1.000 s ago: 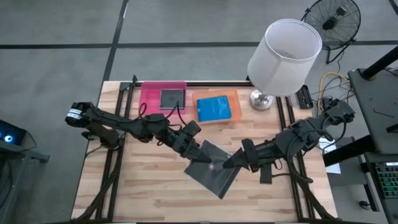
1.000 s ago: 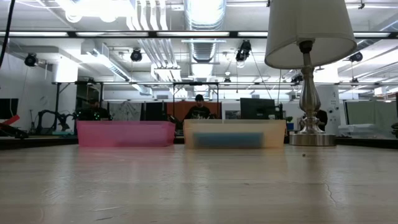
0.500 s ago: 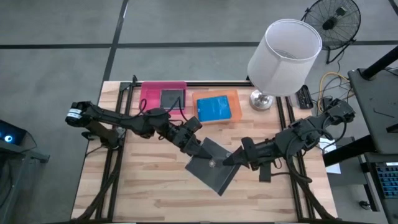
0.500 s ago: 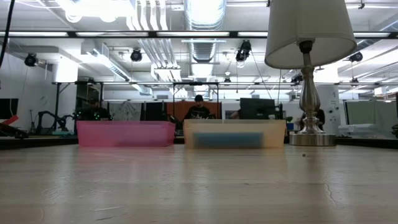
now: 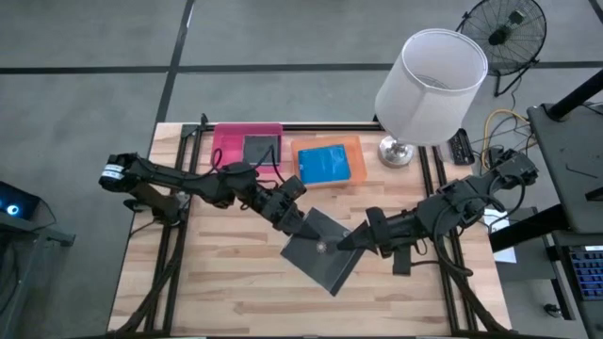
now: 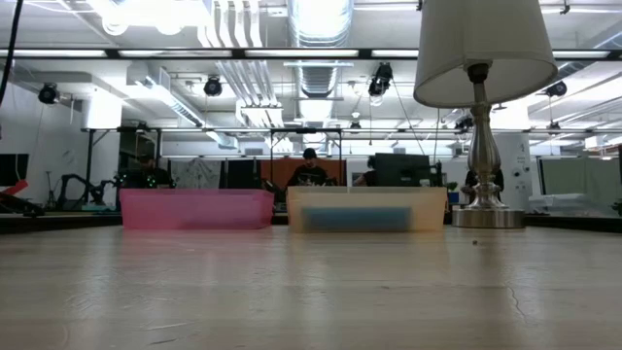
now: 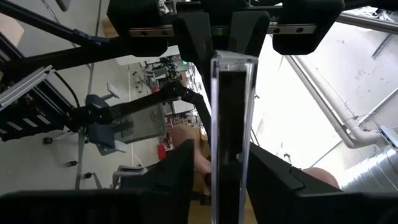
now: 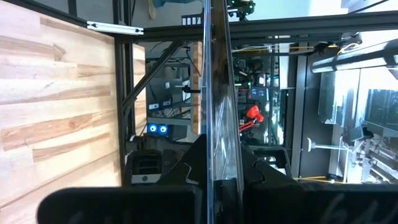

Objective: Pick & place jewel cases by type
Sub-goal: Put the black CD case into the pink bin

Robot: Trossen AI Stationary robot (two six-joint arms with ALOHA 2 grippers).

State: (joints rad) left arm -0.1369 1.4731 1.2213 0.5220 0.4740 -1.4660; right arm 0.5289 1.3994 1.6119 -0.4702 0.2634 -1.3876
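A dark square jewel case [image 5: 325, 262] hangs in the air over the middle of the table, between my two grippers. My right gripper [image 5: 350, 245] is shut on its right edge. My left gripper [image 5: 300, 224] is at the case's far left corner. In the left wrist view its fingers [image 7: 180, 171] stand on either side of the case's clear edge [image 7: 233, 124], with a narrow gap on one side. Another dark case [image 5: 260, 149] lies flat in the pink tray [image 5: 226, 141]. A blue case [image 5: 324, 163] lies flat in the orange tray [image 5: 356, 155]. My right gripper pinches the case's right edge [image 8: 217, 93] between its two fingers, one on each face. The fingers come from the table's right, slanting a little down. The case is lifted clear of the table. My left gripper's fingers flank the case's corner; I cannot tell whether one touches it.
A table lamp with a white shade [image 5: 429, 71] stands at the far right, its base [image 5: 396, 151] beside the orange tray. The two trays sit side by side along the far edge [image 6: 194, 209]. Bare wood lies at the near half of the table.
My left arm has swung a little toward the table's far edge, which has brought its fingers over the case's far left corner. The case has shifted a little the same way, and my right gripper has barely moved.
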